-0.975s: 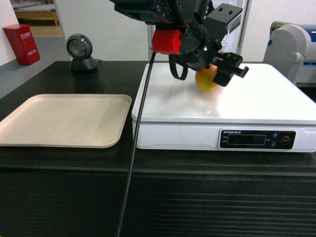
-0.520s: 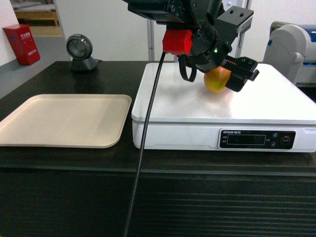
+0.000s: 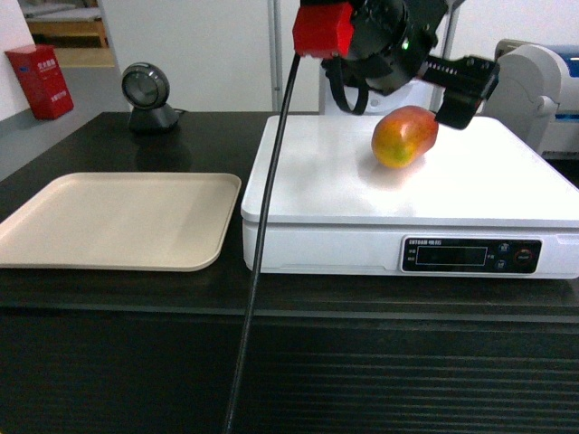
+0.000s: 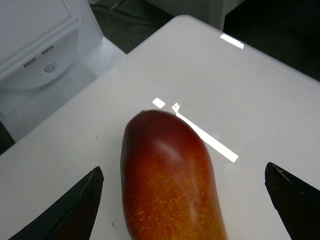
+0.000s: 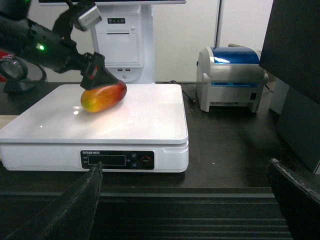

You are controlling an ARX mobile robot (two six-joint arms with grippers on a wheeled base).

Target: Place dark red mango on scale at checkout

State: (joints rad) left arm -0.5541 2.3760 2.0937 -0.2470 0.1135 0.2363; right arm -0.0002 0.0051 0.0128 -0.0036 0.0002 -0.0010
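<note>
mango [image 3: 404,136] lies on its side on the white platter of the scale [image 3: 308,194], toward the back and right of centre in the head view. red end points away from the left wrist camera, orange-yellow end toward it. scale sits on the black counter [image 3: 109,289], display strip facing front.

left tool [image 4: 185,200]: fingers [image 4: 75,207] spread wide apart, one on each side of the mango, with white platter showing between each fingertip and the fruit; not touching it. in the head view the tool sits above and in front of the mango, one finger just past its upper right end.

right tool [image 5: 187,205]: fingers apart, nothing between them, low in front of the counter edge, well apart from the scale.

beige tray [image 3: 118,220] on the counter just left of the scale. round scanner [image 3: 147,95] at the back left. label printer [image 5: 232,77] on the counter to the right of the scale.
</note>
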